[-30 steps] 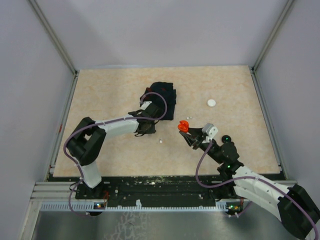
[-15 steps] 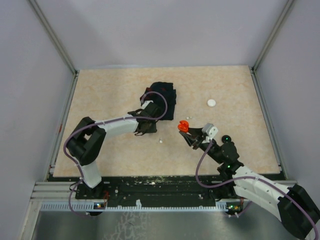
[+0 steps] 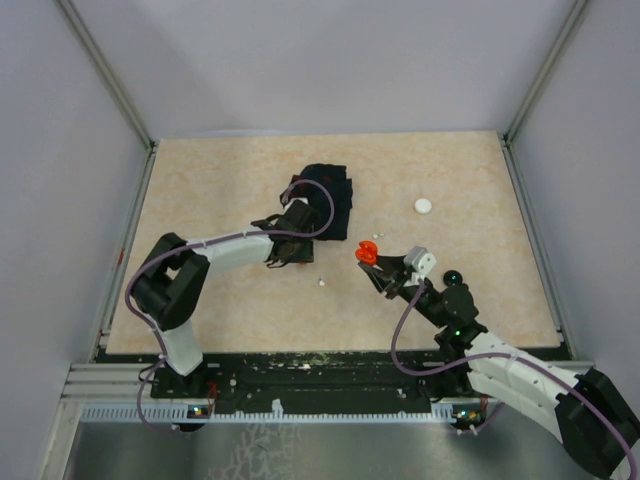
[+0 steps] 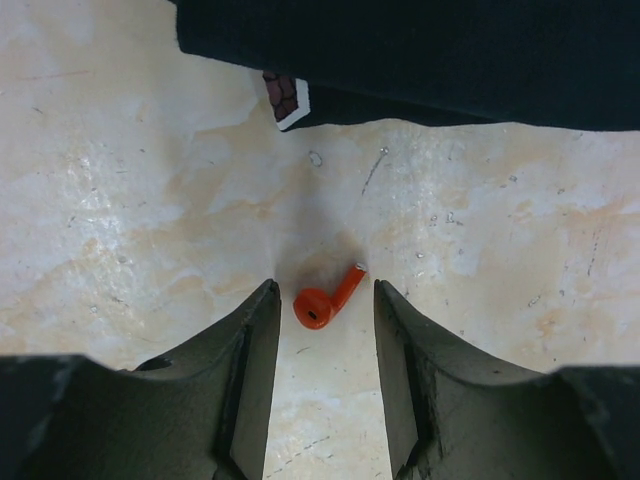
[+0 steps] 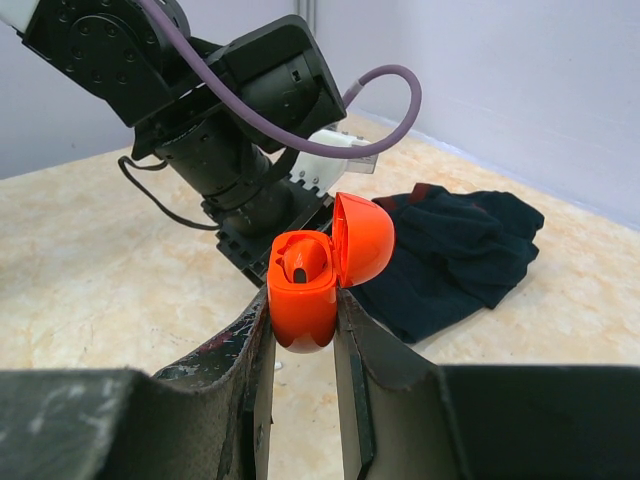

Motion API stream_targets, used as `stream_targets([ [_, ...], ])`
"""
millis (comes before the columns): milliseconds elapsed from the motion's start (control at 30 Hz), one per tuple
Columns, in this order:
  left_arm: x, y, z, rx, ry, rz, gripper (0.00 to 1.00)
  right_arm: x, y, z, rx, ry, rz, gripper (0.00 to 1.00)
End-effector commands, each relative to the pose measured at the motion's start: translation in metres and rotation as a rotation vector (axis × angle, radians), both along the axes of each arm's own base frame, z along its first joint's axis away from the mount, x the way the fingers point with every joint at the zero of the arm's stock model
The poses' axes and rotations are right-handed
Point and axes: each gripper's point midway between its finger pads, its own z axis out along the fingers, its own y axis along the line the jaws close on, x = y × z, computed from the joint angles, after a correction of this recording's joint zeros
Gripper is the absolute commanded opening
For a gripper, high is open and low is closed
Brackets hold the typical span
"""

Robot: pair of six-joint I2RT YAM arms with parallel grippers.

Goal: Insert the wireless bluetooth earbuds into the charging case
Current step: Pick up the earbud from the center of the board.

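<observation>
Left wrist view: a red earbud (image 4: 328, 298) lies on its side on the bench (image 4: 120, 200), stem angled toward the cloth (image 4: 450, 50), which lies just beyond it near the bench's middle. The left fingers (image 4: 255, 340) stand on either side of it, parted, with a sliver of bench showing on each flank. They touch nothing and hold nothing. That straddle looks like the set-up for a pinch: low, centred, earbud right in the gap.

Over to the right wrist: the right fingers (image 5: 245, 350) are clamped tight on the lower half of the case (image 5: 305, 295), holding it upright off the bench with its lid (image 5: 362, 238) tipped open, mouth up. I'd call it a steady target, so the other arm can drop a bud in. Whether a socket is already filled is too small to call.

From above, the case hangs between the bench's middle and its right edge. A white disc (image 3: 424, 206) sits well apart, toward the far right corner.
</observation>
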Motion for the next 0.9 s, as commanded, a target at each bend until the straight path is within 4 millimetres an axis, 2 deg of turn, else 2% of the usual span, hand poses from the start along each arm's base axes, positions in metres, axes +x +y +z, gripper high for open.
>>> stream_targets([
  [0, 0.007, -0.014, 0.023, -0.05, -0.044, -0.079, 0.48, -0.002, -0.001, 0.017, 0.037, -0.048, 0.003, 0.0],
  [200, 0.012, -0.029, 0.026, -0.035, -0.055, -0.196, 0.51, -0.002, -0.001, 0.018, 0.038, -0.048, 0.002, 0.0],
  [367, 0.015, -0.034, 0.019, -0.007, -0.046, -0.253, 0.51, -0.002, -0.001, 0.018, 0.036, -0.048, 0.006, 0.0],
  [867, 0.0, -0.036, 0.003, 0.003, 0.051, -0.291, 0.5, -0.002, -0.001, 0.019, 0.036, -0.049, 0.002, 0.0],
])
